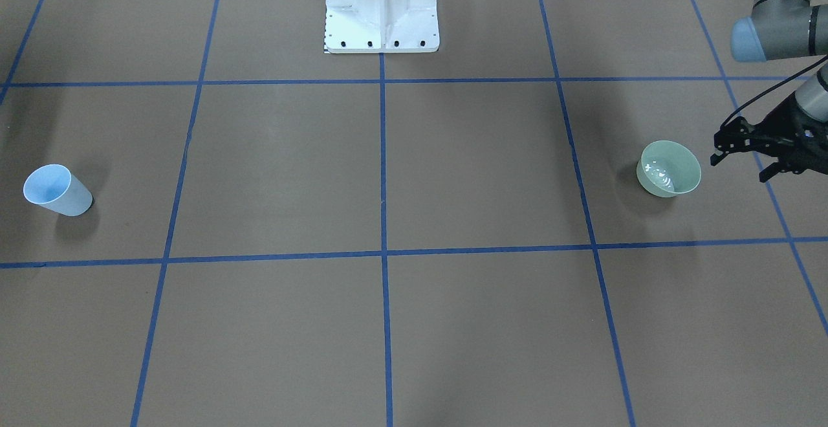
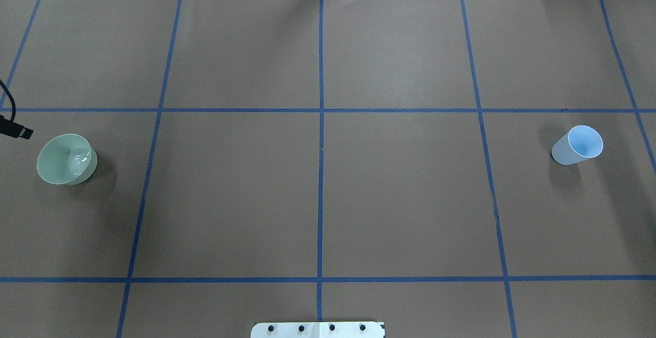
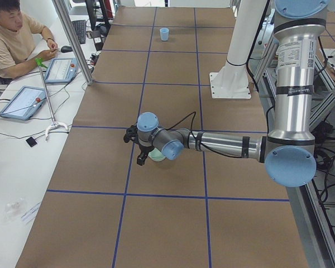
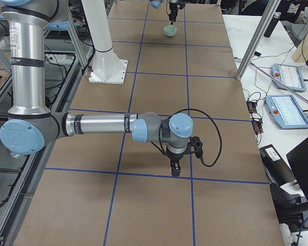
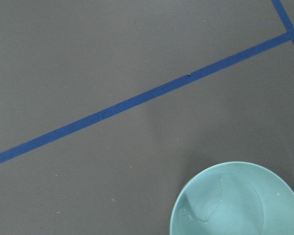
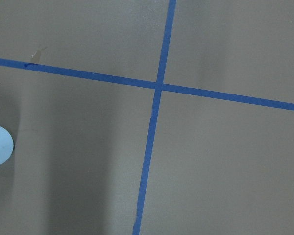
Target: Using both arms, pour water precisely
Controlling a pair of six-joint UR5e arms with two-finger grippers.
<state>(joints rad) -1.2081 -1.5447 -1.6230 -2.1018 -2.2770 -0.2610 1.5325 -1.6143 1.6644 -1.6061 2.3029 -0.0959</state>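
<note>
The left gripper (image 1: 739,169) hangs with fingers apart just beside the green bowl (image 1: 687,167) of water (image 1: 660,172); the right gripper (image 4: 174,168), open and empty, hangs above the table.

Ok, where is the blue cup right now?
In the overhead view the blue cup stands upright at the far right, on the robot's right side, just below the cross tape line and far from the green bowl at the left.

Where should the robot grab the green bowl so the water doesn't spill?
Probably pinch the rim of the green bowl on the side facing the open left gripper, one finger inside, one outside. It looks too wide to span, stands upright, and holds water.
</note>
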